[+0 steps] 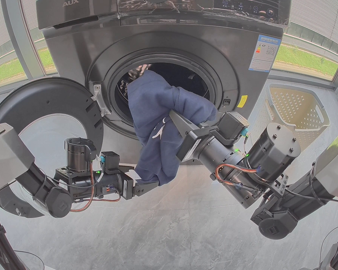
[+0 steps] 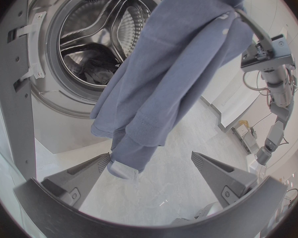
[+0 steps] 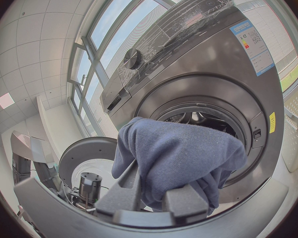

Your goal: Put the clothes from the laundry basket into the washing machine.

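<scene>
The right hand (image 1: 175, 117) is clamped on a blue sweatshirt (image 1: 154, 105), held before the drum mouth (image 1: 187, 77) at its 4 o'clock, the bulk hanging down outside. The left hand (image 2: 149, 156), held apart, sits by the cuff at 6 o'clock. Pushed in now, the trailing sleeves would likely snag the rim or spill onto the floor (image 1: 176, 225). The washing machine (image 1: 229, 57) carries a blue label (image 1: 264, 52) at 2 o'clock and a yellow sticker (image 1: 242, 101) at 3; their print is left unread.
</scene>
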